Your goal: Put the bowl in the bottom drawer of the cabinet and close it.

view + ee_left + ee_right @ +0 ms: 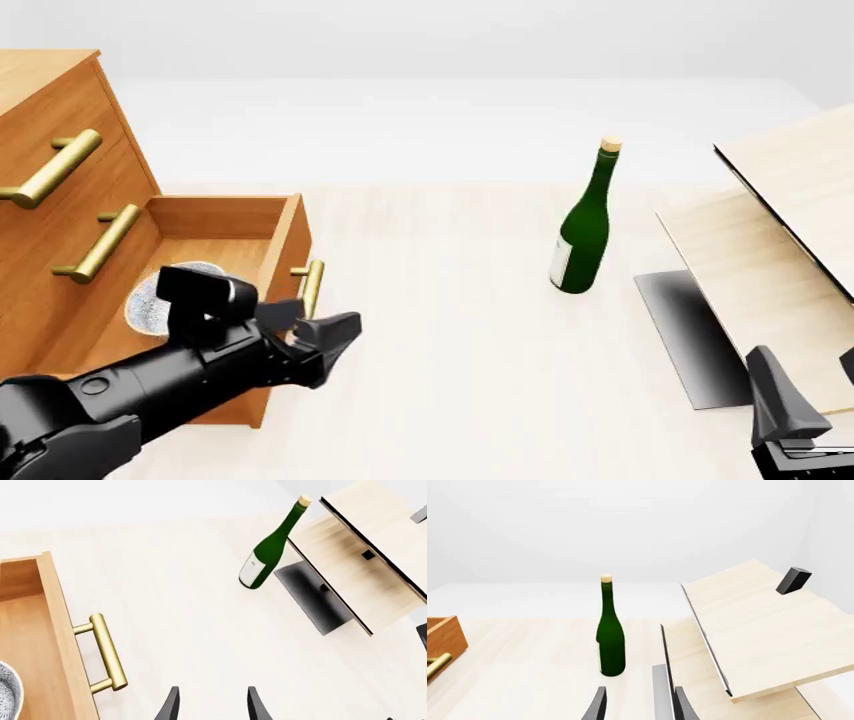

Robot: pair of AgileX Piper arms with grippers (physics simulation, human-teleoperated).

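White, grey-speckled bowl [158, 297] inside open bottom drawer [284, 262] of cabinet [54, 130]; left gripper [327, 345] beside handle, parted, empty; right gripper [639, 705] likewise empty.

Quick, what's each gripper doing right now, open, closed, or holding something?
Left gripper: open, holding nothing, beside the open bottom drawer.
Right gripper: open, holding nothing.

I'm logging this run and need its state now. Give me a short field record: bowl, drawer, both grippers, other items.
bowl: inside the bottom drawer
bottom drawer: pulled out of the cabinet, not yet closed
left gripper: open, empty, just in front of the drawer's handle
right gripper: open, empty, near the pale boards
green bottle: upright on the table
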